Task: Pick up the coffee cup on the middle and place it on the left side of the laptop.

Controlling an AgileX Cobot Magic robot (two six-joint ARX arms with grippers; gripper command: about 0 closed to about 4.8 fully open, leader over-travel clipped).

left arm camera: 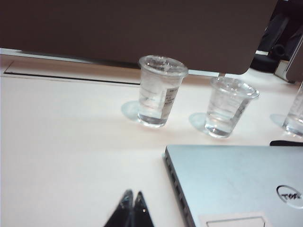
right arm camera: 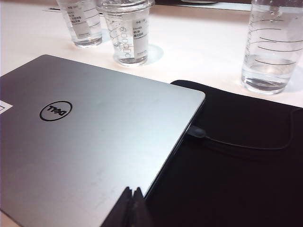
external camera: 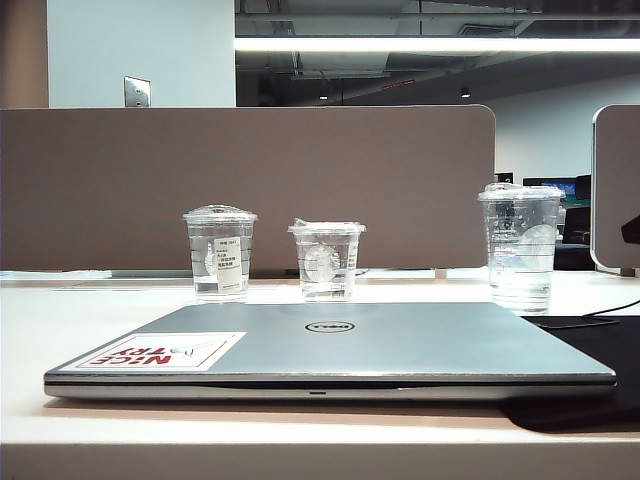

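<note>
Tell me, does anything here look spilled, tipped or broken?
Nothing stands out. The coffee cup, the domed-lid cup and the taller cup stand upright, lids on, behind the closed laptop. No spills visible.

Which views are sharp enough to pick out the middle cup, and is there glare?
Exterior view: sharp, coffee cup clear, ceiling strip light overexposed. Left wrist view: soft and washed out, table glaring, left gripper shut. Right wrist view: crisp, sheen on laptop, right gripper shut.
</note>
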